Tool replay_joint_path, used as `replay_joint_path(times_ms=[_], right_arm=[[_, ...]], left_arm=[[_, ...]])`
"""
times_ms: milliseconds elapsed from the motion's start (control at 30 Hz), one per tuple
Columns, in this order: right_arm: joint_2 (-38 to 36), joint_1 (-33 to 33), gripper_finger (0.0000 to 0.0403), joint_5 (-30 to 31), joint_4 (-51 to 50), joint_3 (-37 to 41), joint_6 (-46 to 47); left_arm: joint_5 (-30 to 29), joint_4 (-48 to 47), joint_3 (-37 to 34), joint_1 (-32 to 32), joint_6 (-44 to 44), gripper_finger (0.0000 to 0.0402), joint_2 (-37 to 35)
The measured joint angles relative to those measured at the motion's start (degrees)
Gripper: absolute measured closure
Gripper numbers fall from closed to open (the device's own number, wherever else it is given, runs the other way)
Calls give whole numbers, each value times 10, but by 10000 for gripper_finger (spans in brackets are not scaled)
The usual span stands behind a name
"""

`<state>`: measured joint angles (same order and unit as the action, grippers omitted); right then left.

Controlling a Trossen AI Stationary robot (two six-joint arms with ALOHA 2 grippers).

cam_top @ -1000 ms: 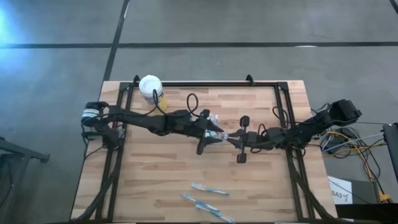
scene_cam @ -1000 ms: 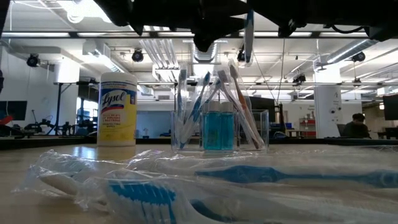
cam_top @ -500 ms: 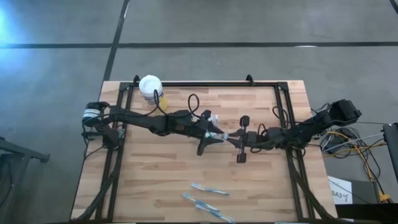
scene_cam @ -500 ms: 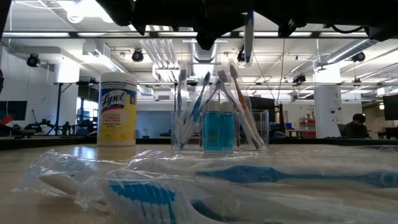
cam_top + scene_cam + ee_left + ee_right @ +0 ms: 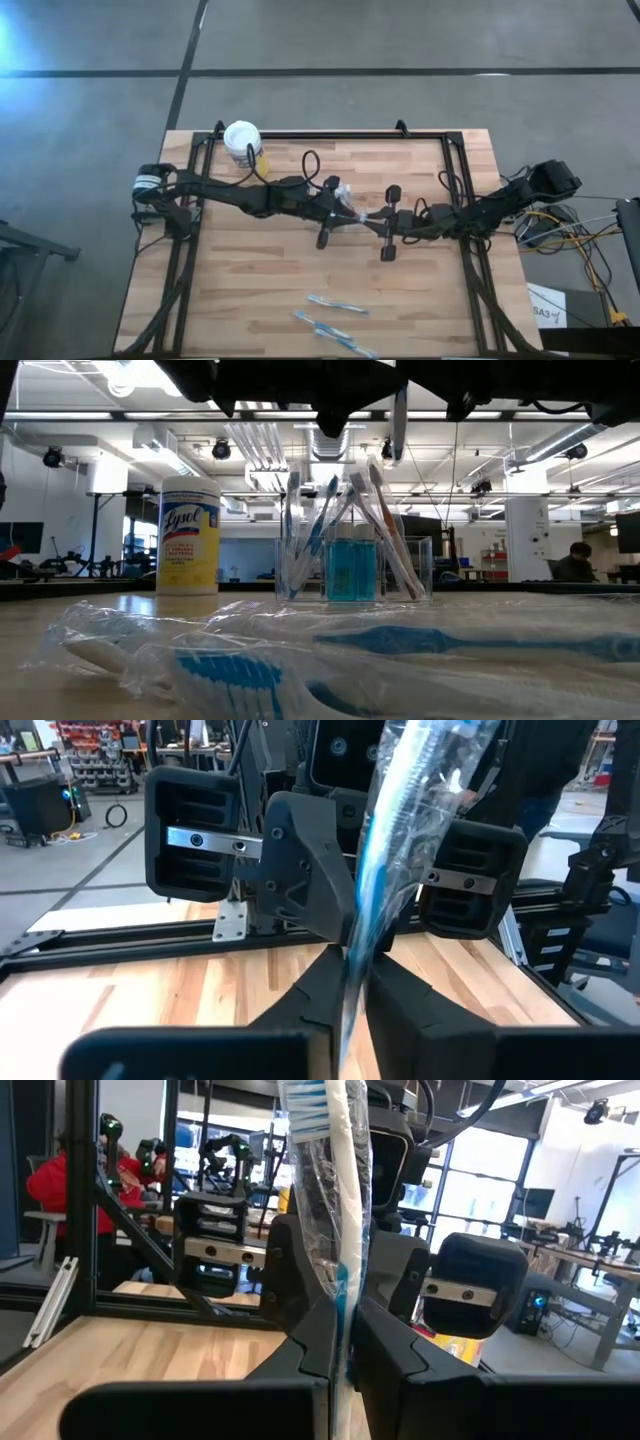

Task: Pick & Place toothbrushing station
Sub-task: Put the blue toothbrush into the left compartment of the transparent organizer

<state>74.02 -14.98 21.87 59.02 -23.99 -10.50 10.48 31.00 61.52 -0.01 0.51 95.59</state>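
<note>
While both claws met above mid-surface, the scene read as follows.

Wrapped toothbrush point(image 5: 363, 217): a blue-and-white brush in clear film, held in the air between the two claws, above the middle of the wooden surface point(image 5: 250, 290). Its long axis ran roughly up and down, across the line from one claw to the other.

Key relation: the brush was between the fingers of both claws, so neither arm was nearer; both had it at nearly the same place along its handle. From each wrist camera the brush stood upright at that arm's own fingertips, running up and down across them.

Left claw point(image 5: 357, 982): fingers drawn together on the wrapped brush, with the film and blue handle pinched between them. By my reading the grip was only just formed.

Right claw point(image 5: 343, 1342): fingers clamped on the same brush, its white-and-blue handle rising out of the pinch.

Judged step: a hand-over between arms, with one claw due to let go before the brush could travel on.

Clear holder point(image 5: 352, 568): stood on the surface below the claws, with several brushes leaning in it and blue tubes in the middle.

Spare brushes point(image 5: 335, 305): wrapped, lying flat near the front edge of the surface, well apart from the claws.

Yellow canister point(image 5: 243, 141): white-lidded, at the back left corner, untouched.
</note>
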Motion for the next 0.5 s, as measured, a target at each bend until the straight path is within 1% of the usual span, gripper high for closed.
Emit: replay_joint_path(times_ms=[133, 233, 333, 500], right_arm=[[0, 0, 384, 1, 1, 0, 1], [0, 0, 373, 1, 0, 0, 12], [0, 0, 350, 1, 1, 0, 13], [0, 0, 296, 4, 4, 0, 13]], left_arm=[[2, 0, 0, 0, 16, 387, 0], [5, -5, 0, 0, 16, 388, 0], [6, -11, 0, 0, 14, 389, 0], [9, -14, 0, 0, 15, 390, 0]])
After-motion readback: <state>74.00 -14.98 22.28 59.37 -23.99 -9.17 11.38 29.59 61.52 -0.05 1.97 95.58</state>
